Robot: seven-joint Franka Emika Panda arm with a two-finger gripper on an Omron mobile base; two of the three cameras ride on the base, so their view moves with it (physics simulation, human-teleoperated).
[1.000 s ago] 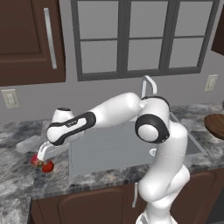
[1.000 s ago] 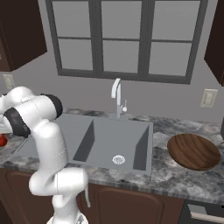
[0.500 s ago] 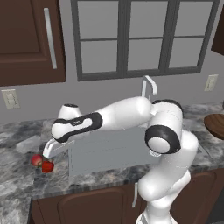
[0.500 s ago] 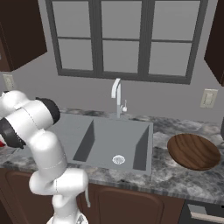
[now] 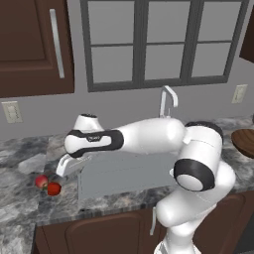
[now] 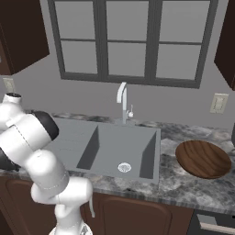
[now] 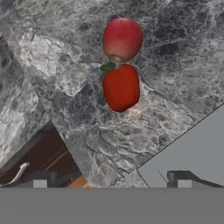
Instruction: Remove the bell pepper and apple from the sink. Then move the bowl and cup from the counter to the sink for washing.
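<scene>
The apple and the bright red bell pepper lie touching each other on the dark marbled counter, left of the sink. In the hand view the apple is above the bell pepper, both well clear of my fingertips. My gripper hangs open and empty just above the counter, between the fruits and the sink's left edge. The sink basin holds nothing. The wooden bowl sits on the counter right of the sink. The cup is out of view.
A curved chrome faucet rises behind the basin. The sink's corner lies close to my right fingertip. My arm spans low across the sink's front from the right. Wall outlets flank the window.
My open gripper has drawn back up and to the right, away from the two fruits toward the sink. The fruits have stayed put on the counter.
</scene>
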